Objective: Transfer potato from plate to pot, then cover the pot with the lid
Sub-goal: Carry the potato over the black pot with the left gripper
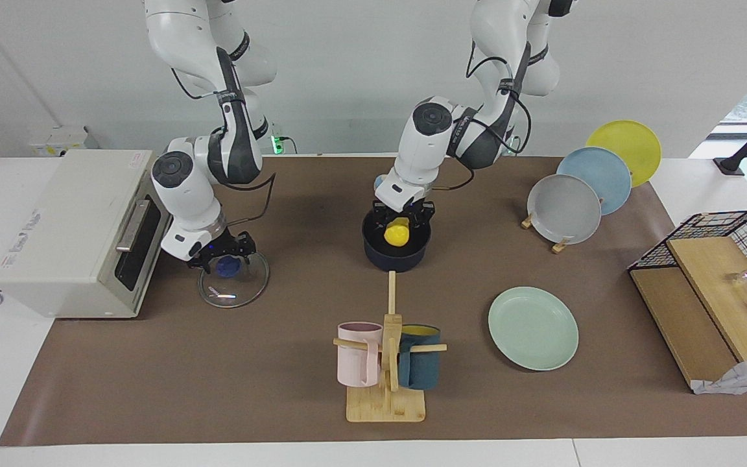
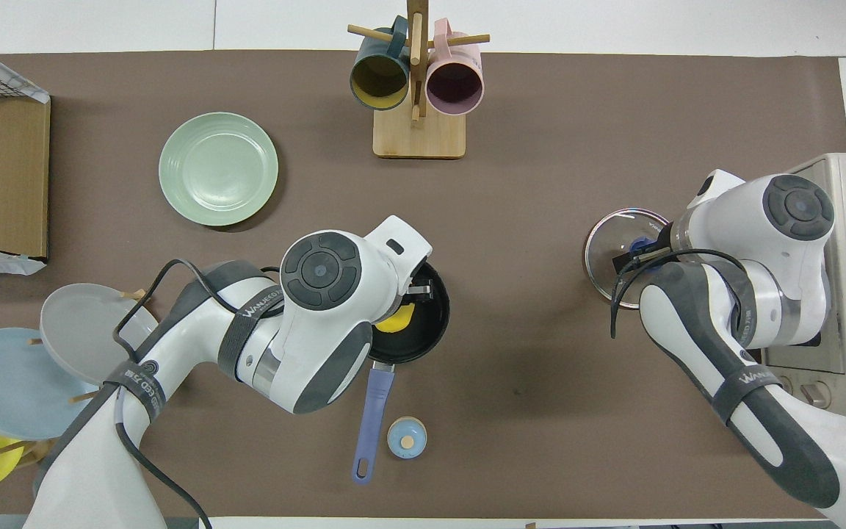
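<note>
The yellow potato is in the mouth of the dark navy pot, between the fingers of my left gripper, which is shut on it. In the overhead view the potato shows inside the pot, partly hidden by the left wrist. The pot's blue handle points toward the robots. The mint-green plate lies bare, farther from the robots and toward the left arm's end. The glass lid lies flat on the mat in front of the oven. My right gripper is down at its blue knob.
A wooden mug rack with a pink and a teal mug stands farther out than the pot. A small blue-topped bell sits beside the pot's handle. A white oven, upright plates in a rack and a wire basket flank the mat.
</note>
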Motion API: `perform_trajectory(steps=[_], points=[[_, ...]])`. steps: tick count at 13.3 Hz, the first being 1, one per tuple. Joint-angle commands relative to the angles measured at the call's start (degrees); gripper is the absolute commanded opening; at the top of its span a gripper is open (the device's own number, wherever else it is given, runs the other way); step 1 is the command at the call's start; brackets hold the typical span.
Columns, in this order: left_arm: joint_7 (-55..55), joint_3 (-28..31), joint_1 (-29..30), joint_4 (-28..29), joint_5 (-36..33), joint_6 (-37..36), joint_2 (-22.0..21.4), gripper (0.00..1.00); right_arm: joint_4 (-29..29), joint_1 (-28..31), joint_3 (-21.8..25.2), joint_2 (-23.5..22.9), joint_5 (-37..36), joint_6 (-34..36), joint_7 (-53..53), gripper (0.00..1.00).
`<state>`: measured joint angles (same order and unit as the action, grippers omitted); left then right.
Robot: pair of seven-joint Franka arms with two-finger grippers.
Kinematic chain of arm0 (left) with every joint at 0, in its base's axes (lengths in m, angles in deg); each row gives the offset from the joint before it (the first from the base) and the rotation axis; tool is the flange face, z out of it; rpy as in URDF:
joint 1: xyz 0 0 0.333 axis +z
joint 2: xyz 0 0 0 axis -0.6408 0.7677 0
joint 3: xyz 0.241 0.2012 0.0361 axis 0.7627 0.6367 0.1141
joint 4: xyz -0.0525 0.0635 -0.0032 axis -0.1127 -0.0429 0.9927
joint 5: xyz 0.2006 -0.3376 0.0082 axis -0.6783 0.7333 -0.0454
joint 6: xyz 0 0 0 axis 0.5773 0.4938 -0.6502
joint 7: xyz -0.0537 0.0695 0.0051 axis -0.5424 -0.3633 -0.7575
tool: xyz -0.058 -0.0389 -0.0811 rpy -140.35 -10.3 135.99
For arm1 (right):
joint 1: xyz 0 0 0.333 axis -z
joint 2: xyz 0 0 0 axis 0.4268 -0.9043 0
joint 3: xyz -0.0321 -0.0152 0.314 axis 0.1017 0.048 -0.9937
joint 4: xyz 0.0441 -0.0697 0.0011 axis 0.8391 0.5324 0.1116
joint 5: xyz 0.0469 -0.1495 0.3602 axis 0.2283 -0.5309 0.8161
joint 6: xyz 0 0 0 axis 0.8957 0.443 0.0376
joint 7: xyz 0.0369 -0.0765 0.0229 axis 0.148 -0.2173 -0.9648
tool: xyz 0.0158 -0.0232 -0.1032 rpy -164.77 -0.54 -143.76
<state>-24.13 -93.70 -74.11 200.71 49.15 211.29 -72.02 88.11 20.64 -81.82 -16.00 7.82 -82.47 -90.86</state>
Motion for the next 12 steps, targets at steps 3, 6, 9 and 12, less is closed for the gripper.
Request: perform_trajectory(steps=[3, 6, 9, 12], points=[[-0.32, 1.21, -2.66, 5.26, -1.09, 5.88, 0.35, 0.00, 0.49, 0.14, -0.39, 0.49, -0.15, -0.61, -1.08, 0.61], [-0.41, 1.21, -3.28, 6.51, -1.09, 6.69, 0.35, 0.00, 0.23, -0.04, -0.39, 0.40, -0.15, -0.17, -0.90, 0.41], [-0.50, 1.12, -3.37, 7.99, -1.09, 6.69, -0.09, 0.00, -4.58, -0.65, -0.56, -0.12, 0.64, 5.51, -0.81, 0.26], [-1.99, 1.21, -4.42, 8.62, -1.09, 6.95, 0.35, 0.00, -10.39, -5.47, -0.57, 0.05, 0.64, 12.99, 3.99, 0.00]])
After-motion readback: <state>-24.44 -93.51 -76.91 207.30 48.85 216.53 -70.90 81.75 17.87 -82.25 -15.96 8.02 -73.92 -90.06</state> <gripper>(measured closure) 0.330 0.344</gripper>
